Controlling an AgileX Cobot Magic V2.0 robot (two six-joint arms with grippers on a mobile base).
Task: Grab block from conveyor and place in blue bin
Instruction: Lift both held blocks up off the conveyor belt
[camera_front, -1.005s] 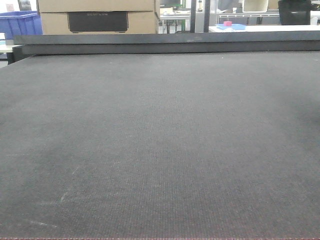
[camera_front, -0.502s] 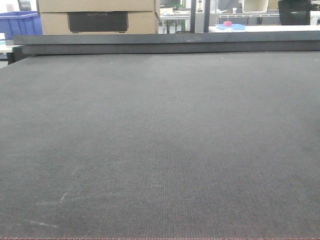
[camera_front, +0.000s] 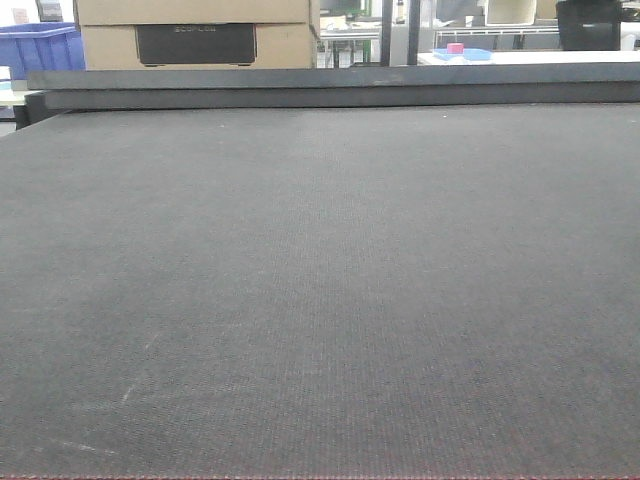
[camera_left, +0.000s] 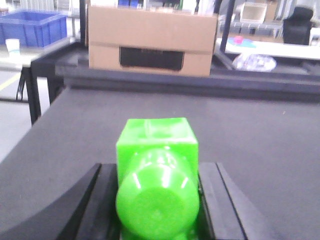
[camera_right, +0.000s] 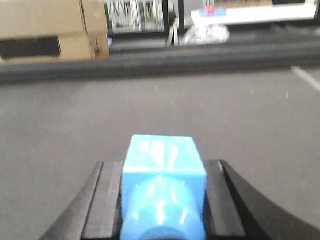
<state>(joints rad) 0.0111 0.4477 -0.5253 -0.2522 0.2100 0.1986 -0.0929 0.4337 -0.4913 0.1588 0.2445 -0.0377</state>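
Observation:
The conveyor (camera_front: 320, 280) is a wide dark grey woven belt that fills the front view, with no block or gripper showing on it there. In the left wrist view my left gripper (camera_left: 157, 167) is shut on a bright green block (camera_left: 156, 145), held just above the belt (camera_left: 260, 135). My right gripper (camera_right: 161, 165) is shut on a light blue block (camera_right: 162, 155), its black fingers (camera_right: 102, 200) pressed against the block's sides. A blue bin (camera_front: 35, 45) stands beyond the belt's far left corner, and it shows again at the top left of the left wrist view (camera_left: 32, 27).
A cardboard box (camera_front: 195, 35) with a dark cut-out handle stands behind the belt's far rail (camera_front: 330, 85). A white table carrying a small pink object (camera_front: 455, 47) sits at the back right. The belt's left edge drops to the floor (camera_left: 10, 125).

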